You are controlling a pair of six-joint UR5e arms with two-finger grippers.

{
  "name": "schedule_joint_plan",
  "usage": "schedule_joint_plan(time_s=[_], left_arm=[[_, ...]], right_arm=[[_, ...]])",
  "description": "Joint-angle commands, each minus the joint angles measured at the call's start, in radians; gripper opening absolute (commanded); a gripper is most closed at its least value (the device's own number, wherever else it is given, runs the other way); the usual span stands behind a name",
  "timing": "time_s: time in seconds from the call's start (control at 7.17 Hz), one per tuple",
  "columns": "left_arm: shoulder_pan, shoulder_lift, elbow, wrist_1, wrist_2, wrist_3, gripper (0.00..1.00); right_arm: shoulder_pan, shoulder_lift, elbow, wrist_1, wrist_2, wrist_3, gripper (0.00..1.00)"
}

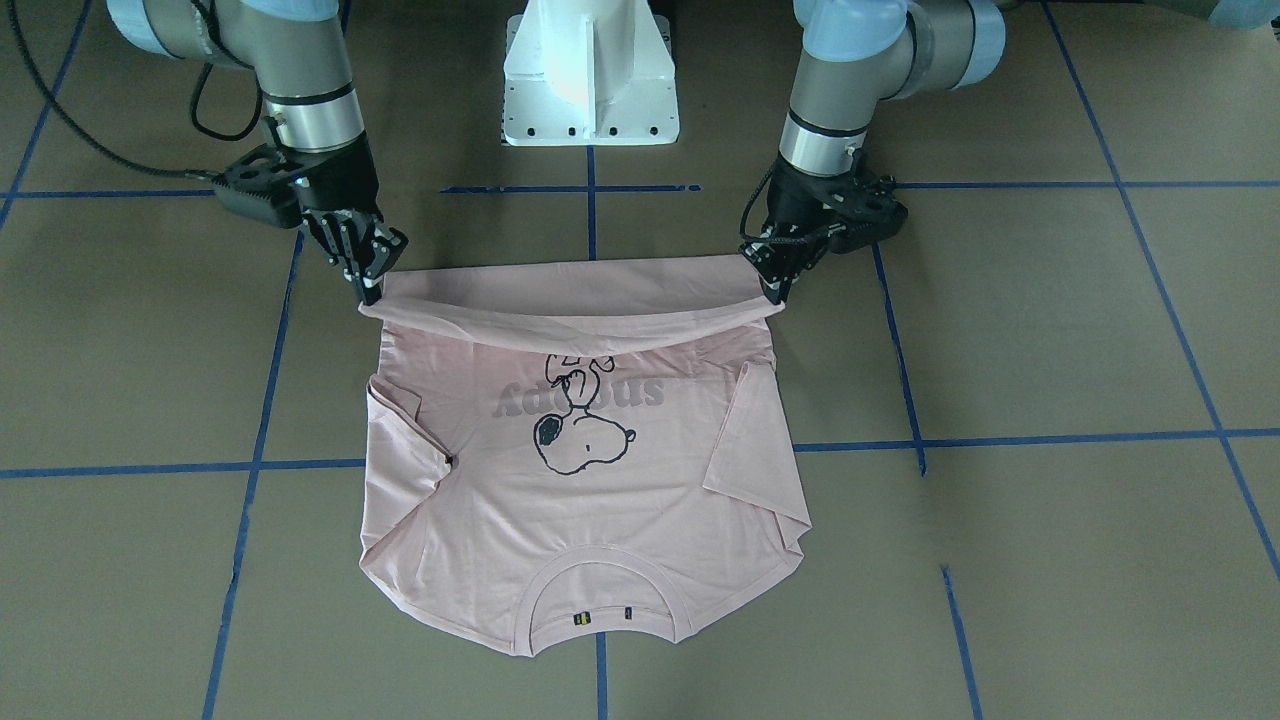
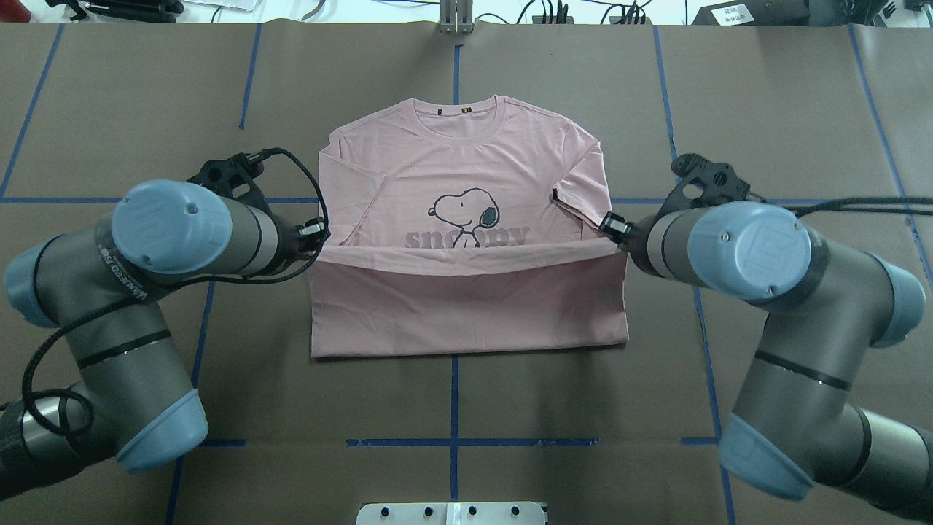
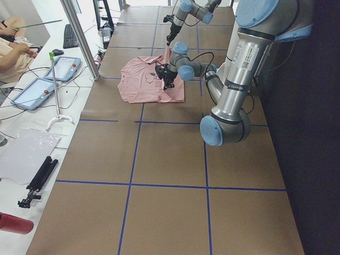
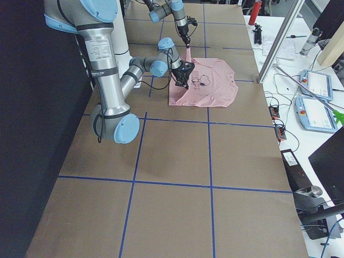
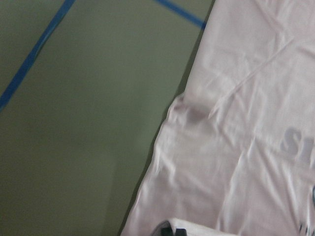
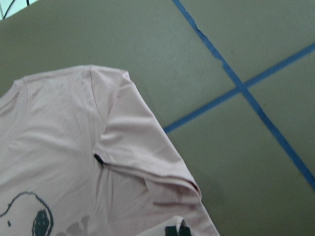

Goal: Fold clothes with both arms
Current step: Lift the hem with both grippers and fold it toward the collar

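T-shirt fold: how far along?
Done: both sleeves lie folded in on the T-shirt. In hand: left gripper and right gripper each pinch a hem corner, the hem raised to the lettering. Left: carry hem to the collar, release.

Grey lettering on the pink T-shirt reads "snoopy". It runs behind the cartoon dog at chest height, and the folded-up hem just below the dog hides the letters' lower edge. Off to the dog's side, a line of print on the left arm is too small to read.
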Motion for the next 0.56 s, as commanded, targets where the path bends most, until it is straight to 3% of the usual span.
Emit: schedule_joint_plan(time_s=[0.0,0.28,0.42], left_arm=[[-0.097,-0.059,0.077,-0.065,0.0,0.019,0.0],[-0.158,-0.162,0.175,-0.061,0.01,0.074,0.0],[-0.161,-0.162,0.189,-0.06,0.055,0.091,0.0]], right_arm=[[0.154,0.129,-0.134,-0.042,0.048,-0.155,0.0],[0.209,0.305,-0.379,-0.033,0.049,-0.234,0.0],[0.214,0.378,-0.491,-0.026,0.049,-0.239,0.0]])
